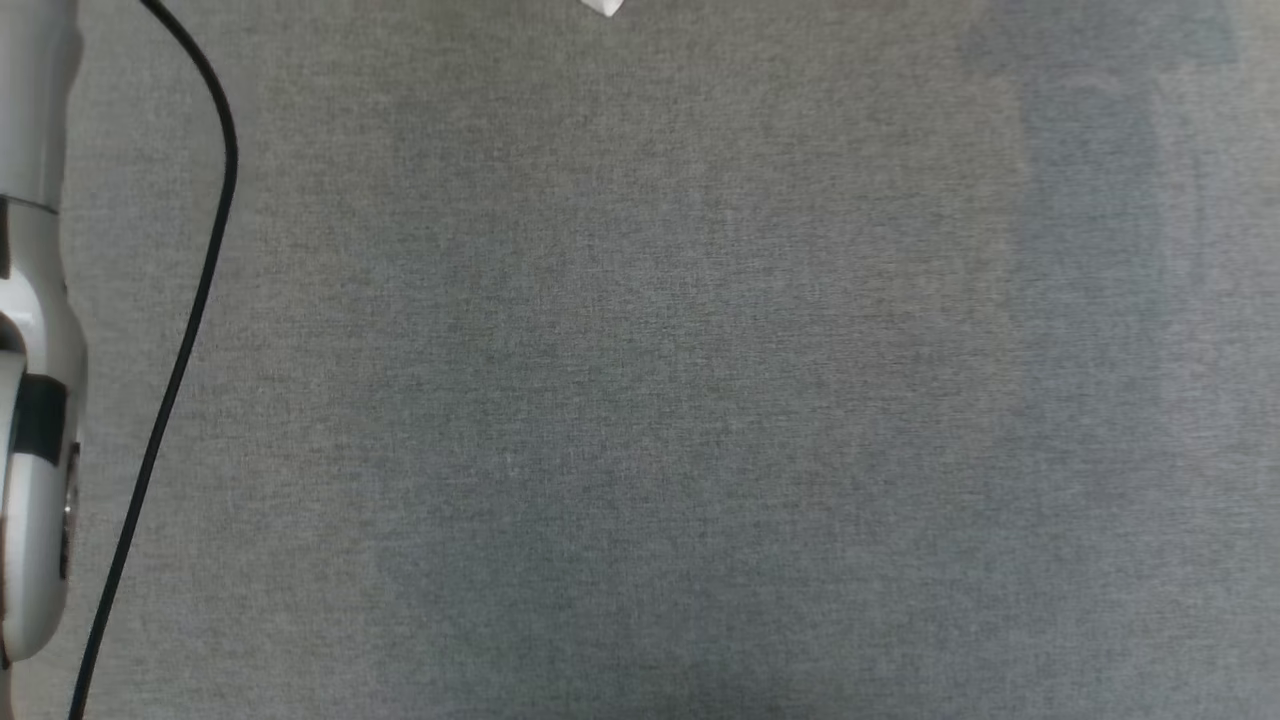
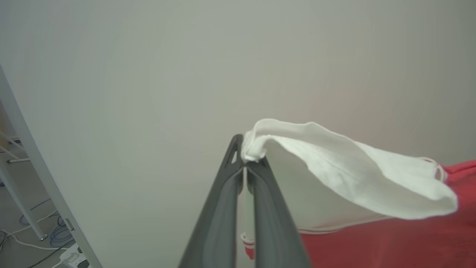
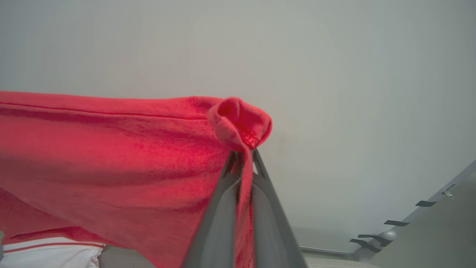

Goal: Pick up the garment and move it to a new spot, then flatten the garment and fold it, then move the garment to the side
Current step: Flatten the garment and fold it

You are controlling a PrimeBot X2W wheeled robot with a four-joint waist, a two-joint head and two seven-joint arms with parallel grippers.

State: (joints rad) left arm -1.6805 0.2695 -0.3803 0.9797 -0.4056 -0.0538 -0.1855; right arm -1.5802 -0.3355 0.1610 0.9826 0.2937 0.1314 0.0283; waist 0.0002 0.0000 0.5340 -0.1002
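- The garment (image 3: pixel 111 149) is up in the air, red cloth strung between the two claws in front of a pale wall (image 2: pixel 148 74).
- The left gripper (image 2: pixel 245 163) is clamped tight, with the white sleeve (image 2: pixel 372 178) bunched at its fingertips.
- The right gripper (image 3: pixel 243 154) is pinched closed on a rolled red edge (image 3: pixel 240 119).
- Down on the head view there's a grey cloth surface (image 1: pixel 640 400), a pale forearm (image 1: pixel 35 400) at the left edge and a black cable (image 1: pixel 190 320) beside it.
- A small white tip (image 1: pixel 605 7) pokes in at the top edge; I can't tell what it is.
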